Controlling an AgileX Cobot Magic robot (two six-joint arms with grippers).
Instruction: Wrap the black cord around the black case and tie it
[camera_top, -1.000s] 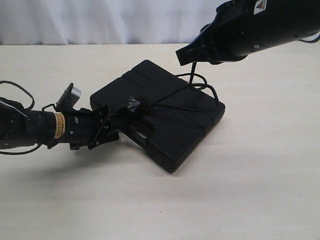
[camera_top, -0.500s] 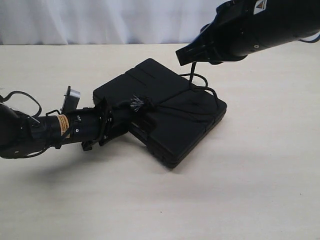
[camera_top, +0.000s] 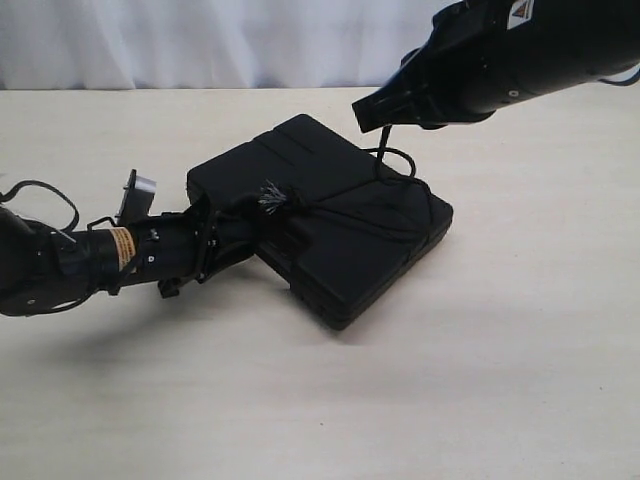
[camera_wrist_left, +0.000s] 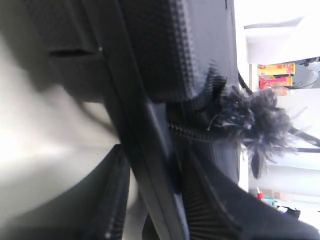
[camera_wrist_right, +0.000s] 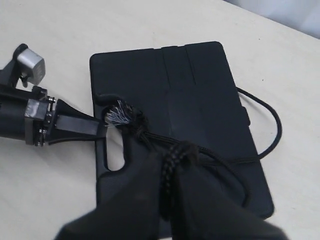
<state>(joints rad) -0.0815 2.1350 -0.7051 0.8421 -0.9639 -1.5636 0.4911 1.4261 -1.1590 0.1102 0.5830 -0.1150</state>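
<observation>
The black case (camera_top: 345, 235) lies flat in the middle of the table, its slot handle (camera_wrist_right: 114, 155) facing my left arm. The black cord (camera_top: 385, 215) crosses the lid, and its knot with the frayed grey tuft (camera_top: 271, 199) sits at the handle edge. My left gripper (camera_top: 228, 236) reaches in low, its jaws straddling the case's handle edge (camera_wrist_left: 150, 150) just under the tuft (camera_wrist_left: 257, 122). High above the case's far side, my right gripper (camera_top: 373, 112) is shut on the braided cord (camera_wrist_right: 169, 172), which drops from it to a loop (camera_wrist_right: 270, 125) beside the case.
The pale tabletop (camera_top: 500, 380) extends around the case on all sides. A white curtain (camera_top: 200, 40) closes off the back. The left arm's wrist camera block (camera_wrist_right: 30, 60) sticks up beside the case.
My left gripper has pushed farther in along the handle edge, and the case has shifted and turned slightly. The right arm has stayed still, holding the cord.
</observation>
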